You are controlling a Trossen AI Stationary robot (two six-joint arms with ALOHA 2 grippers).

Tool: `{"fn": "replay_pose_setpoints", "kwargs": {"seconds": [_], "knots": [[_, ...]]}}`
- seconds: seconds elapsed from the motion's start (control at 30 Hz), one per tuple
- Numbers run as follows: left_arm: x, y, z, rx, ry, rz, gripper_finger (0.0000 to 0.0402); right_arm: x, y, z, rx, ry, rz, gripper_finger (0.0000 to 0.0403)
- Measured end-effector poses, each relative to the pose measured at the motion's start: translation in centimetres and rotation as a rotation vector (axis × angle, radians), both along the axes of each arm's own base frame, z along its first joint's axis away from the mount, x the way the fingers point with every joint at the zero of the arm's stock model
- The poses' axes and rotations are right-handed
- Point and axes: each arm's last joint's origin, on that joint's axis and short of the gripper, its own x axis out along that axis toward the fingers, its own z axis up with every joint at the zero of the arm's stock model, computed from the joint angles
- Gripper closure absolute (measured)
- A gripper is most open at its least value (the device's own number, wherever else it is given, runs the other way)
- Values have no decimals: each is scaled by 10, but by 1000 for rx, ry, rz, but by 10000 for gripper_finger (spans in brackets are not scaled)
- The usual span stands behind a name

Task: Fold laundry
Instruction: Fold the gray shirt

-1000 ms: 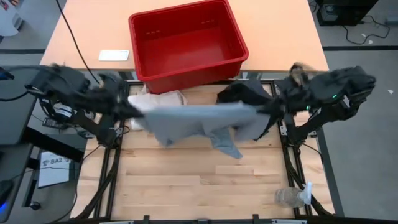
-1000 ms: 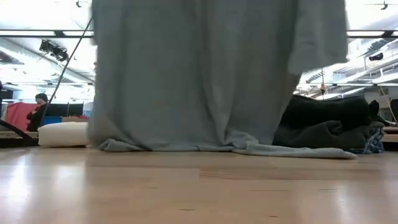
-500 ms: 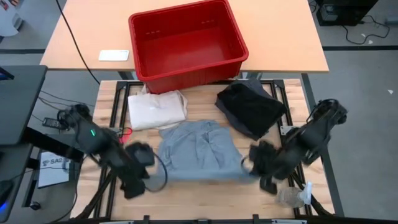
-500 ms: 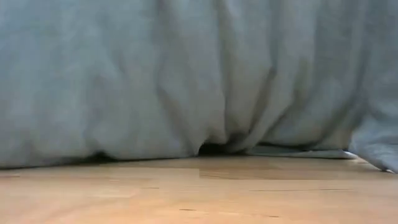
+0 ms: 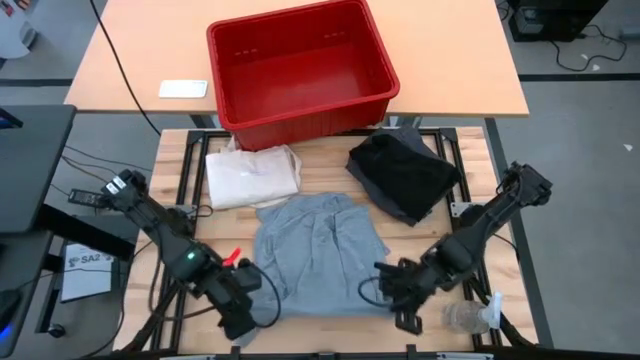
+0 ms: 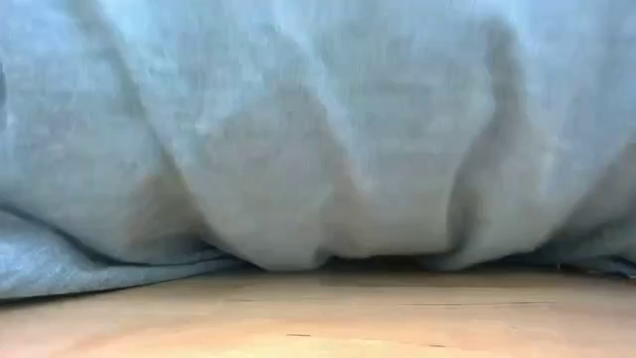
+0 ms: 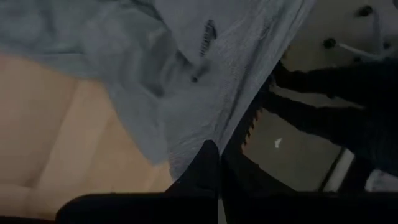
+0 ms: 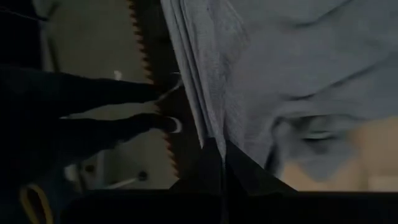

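Observation:
A light grey T-shirt [image 5: 318, 252] is held up over the middle of the wooden table [image 5: 300, 340], its lower part on the tabletop. In the low view its cloth [image 6: 318, 129] fills the picture and comes down onto the tabletop. My left gripper [image 5: 252, 300] is shut on the shirt's near left corner. My right gripper [image 5: 388, 295] is shut on its near right corner. Both point steeply down, close to the table's near edge. A black garment [image 5: 400, 172] lies in a heap at the far right. My left gripper pinches the T-shirt's edge [image 7: 186, 152] at the near left corner between its two fingers, slanting down from the left. The cloth runs away from the fingers toward the table's middle. My right gripper pinches the shirt's edge [image 8: 208, 127] at the near right corner between its two fingers, slanting down from the right. At least two layers show at the pinched edge. The held edge stands well above the table; the far part lies on it.
A cream tote bag [image 5: 250, 175] lies folded at the far left of the table. A red bin [image 5: 300, 70] stands on the second table behind, with a small white object [image 5: 183, 88] beside it. A clear plastic bottle [image 5: 465, 317] lies at the near right corner.
Both grippers have come down from high over the far side toward the near edge, tipping to point steeply down. The T-shirt, which hung between them with only its lower end on the table, has been drawn toward the near edge and is now stretched between them, still partly in the air.

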Motion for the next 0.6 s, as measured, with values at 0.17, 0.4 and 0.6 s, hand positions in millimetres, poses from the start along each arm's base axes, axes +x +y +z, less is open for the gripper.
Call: {"fn": "replay_pose_setpoints", "kwargs": {"seconds": [0.17, 0.4, 0.6], "knots": [[6, 31, 6, 91, 32, 96, 397, 6, -35, 5, -80, 10, 2, 401], [11, 92, 9, 374, 90, 162, 397, 24, -112, 10, -221, -13, -17, 400], [25, 147, 9, 545, 110, 141, 397, 36, -178, 9, -298, -29, -62, 400]]}}
